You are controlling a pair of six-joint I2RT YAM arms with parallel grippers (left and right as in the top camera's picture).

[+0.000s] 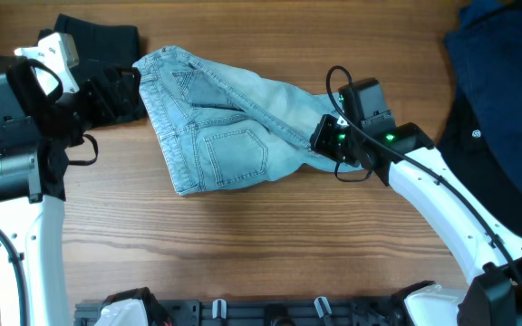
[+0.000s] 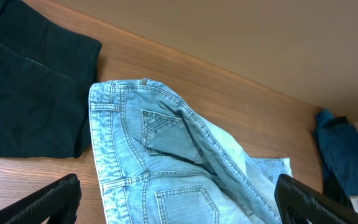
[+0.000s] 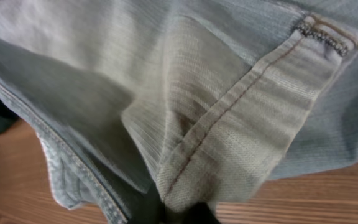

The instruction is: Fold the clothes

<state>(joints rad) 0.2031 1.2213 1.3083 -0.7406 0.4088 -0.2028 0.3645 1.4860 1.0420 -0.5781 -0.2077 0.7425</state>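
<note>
Roughly at the centre of the overhead frame, the light-blue washed denim shorts (image 1: 211, 122) lie crumpled and half-twisted on the brown wooden table (image 1: 270, 235). Their waistband is toward the upper left and one leg is drawn out to the right. The right gripper (image 1: 326, 138) is clamped on that leg's end. In its own wrist view a doubled fold of pale inner fabric with a stitched seam runs straight down into the dark fingertips at the bottom edge. The left gripper (image 2: 178, 183) is spread wide and holds nothing, and its two black fingers frame the waistband and back pockets from the lower corners of its wrist view. A folded black garment (image 1: 98, 41) sits just beside the waistband in the upper left, and a dark navy garment (image 1: 497, 45) lies well apart in the upper right. Denim like this is probably limp but fairly heavy for cloth, thick at seams and waistband, so it should drape rather than spring back and will drag on the wood instead of sliding freely. The sturdiest places to grip look like the waistband corner near the belt loops and the hemmed leg edge. A pinch on the thin middle panel would likely just bunch the fabric. Flattening the twist seems needed before any fold.
</note>
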